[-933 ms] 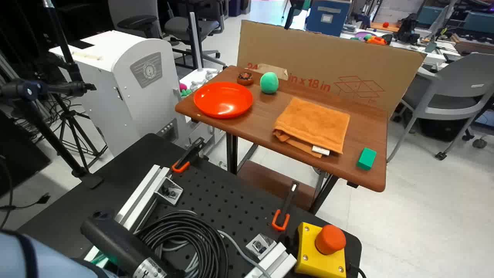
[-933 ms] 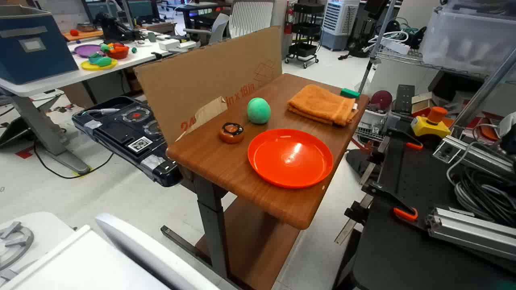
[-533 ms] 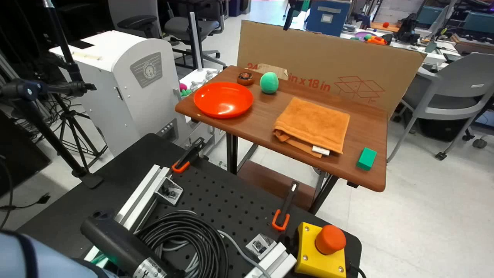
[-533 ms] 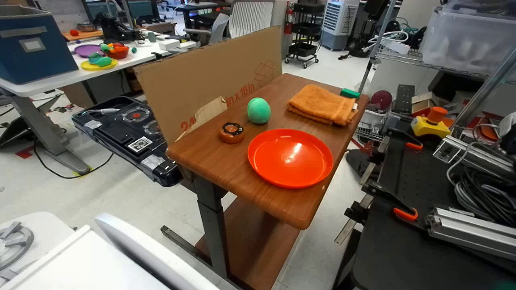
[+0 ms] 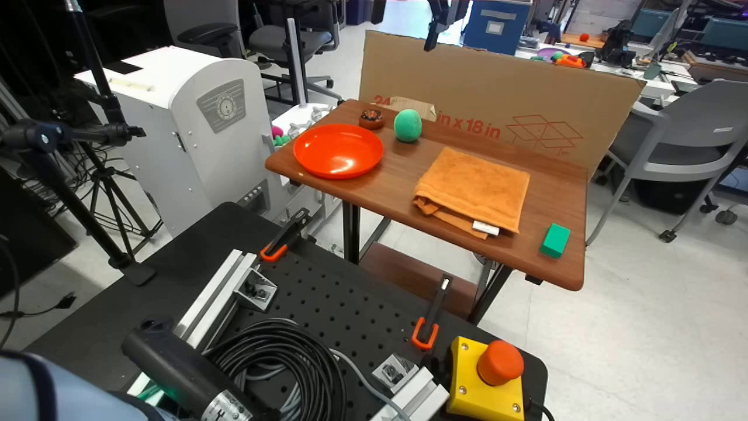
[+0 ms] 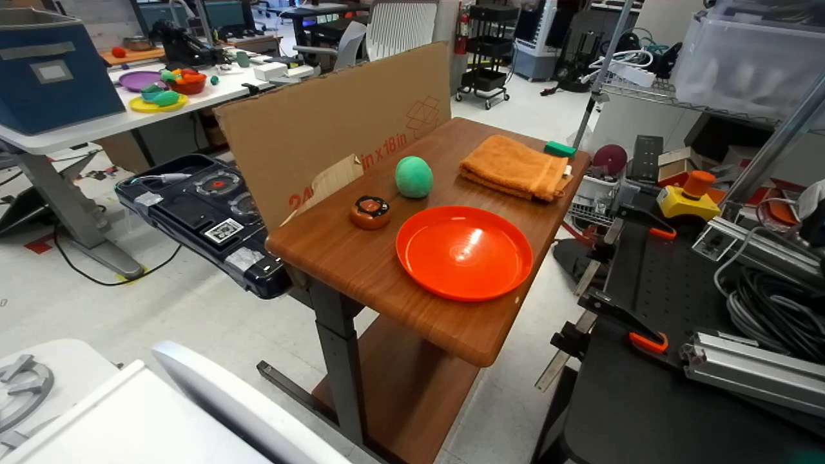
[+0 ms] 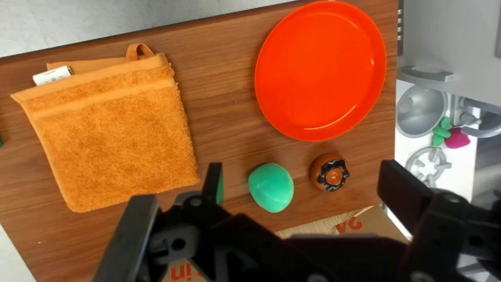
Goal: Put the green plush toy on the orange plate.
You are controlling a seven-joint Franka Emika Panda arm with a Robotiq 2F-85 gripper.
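The green plush toy (image 7: 271,188) is small and round. It stands on the brown table beside the orange plate, apart from it, in both exterior views (image 5: 408,125) (image 6: 414,177). The orange plate (image 7: 319,70) is a wide, shallow, bright orange-red dish with nothing on it; it also shows in both exterior views (image 5: 338,151) (image 6: 464,253). My gripper (image 7: 301,172) is open and empty above the table. In the wrist view the toy appears between its fingers, nearer the left one. In an exterior view the gripper (image 5: 404,28) shows at the top edge, above the cardboard.
A small brown doughnut-like toy (image 7: 329,172) stands beside the green toy and also appears between the fingers. A folded orange towel (image 7: 117,137) lies on the table, with a green block (image 5: 554,240) at the far end. An upright cardboard sheet (image 6: 335,122) runs along one table edge.
My gripper has come further into view at the top of an exterior view, moving slightly down and left there. The toy, plate and other objects have not moved.
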